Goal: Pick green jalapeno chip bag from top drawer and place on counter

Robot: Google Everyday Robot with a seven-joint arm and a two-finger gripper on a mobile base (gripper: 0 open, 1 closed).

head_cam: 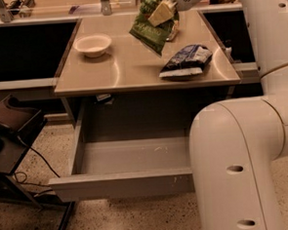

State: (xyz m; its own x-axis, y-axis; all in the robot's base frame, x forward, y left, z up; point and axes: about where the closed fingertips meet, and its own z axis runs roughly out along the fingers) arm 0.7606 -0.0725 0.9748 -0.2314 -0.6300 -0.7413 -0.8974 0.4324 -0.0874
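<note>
Above the counter (131,71), the green jalapeno chip bag (153,32) hangs pinched by its top in the gripper (163,11). I would lower it onto bare tabletop between the bowl (92,44) and the blue-and-white chip bag (185,61) before letting go. The top drawer (121,184) stands open with only a small object in its back left corner, and the bowl looks empty.

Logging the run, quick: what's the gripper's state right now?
The gripper is shut on the green jalapeno chip bag, above the counter.
</note>
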